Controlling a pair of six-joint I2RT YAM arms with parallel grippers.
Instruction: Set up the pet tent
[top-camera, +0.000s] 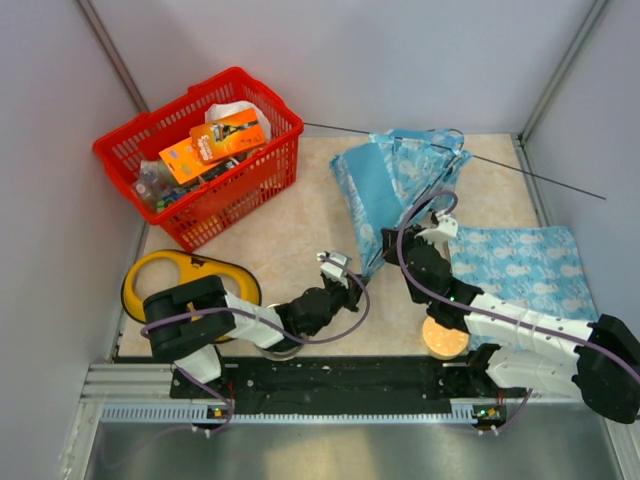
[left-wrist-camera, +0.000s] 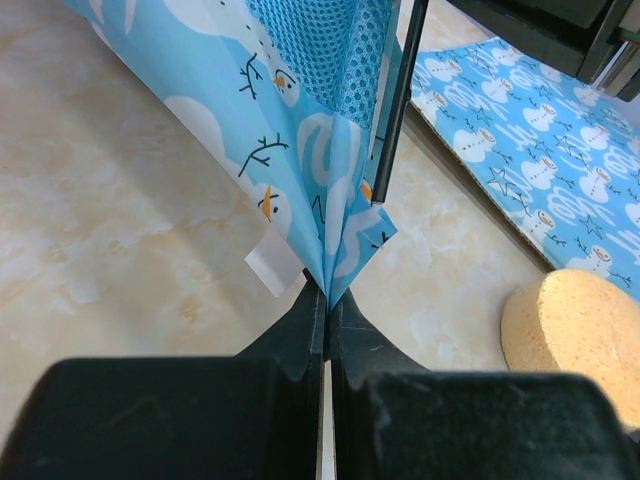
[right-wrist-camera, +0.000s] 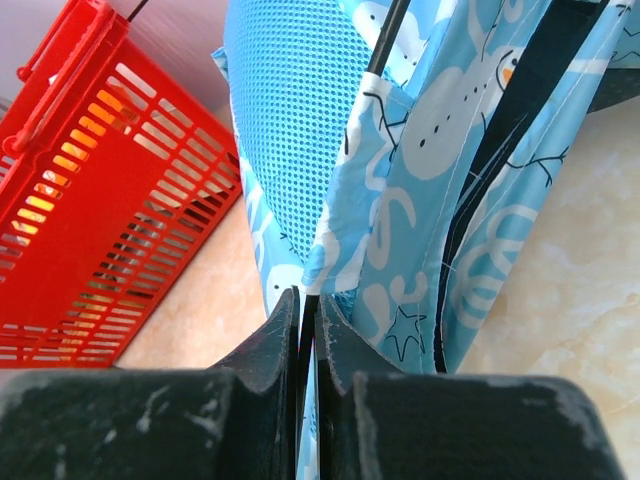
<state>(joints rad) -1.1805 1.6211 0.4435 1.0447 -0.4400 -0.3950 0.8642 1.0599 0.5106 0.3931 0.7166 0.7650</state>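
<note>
The pet tent (top-camera: 400, 175) lies collapsed and crumpled at the back middle of the table, light-blue fabric with a white snowman print and mesh panels. A thin dark pole (top-camera: 540, 178) sticks out of it to the right. My left gripper (top-camera: 345, 270) is shut on the tent's lowest fabric corner (left-wrist-camera: 345, 250), pinched between the jaws (left-wrist-camera: 326, 295). A pole end (left-wrist-camera: 395, 110) hangs just above that corner. My right gripper (top-camera: 390, 240) is shut on a thin dark pole (right-wrist-camera: 345, 140) where it leaves the fabric sleeve; the jaws (right-wrist-camera: 307, 300) meet around it.
A flat mat (top-camera: 525, 265) of the same print lies at the right, also in the left wrist view (left-wrist-camera: 540, 150). A round tan sponge (top-camera: 445, 338) sits near the right arm. A red basket (top-camera: 200, 150) of goods stands back left. A yellow object (top-camera: 175, 280) lies front left.
</note>
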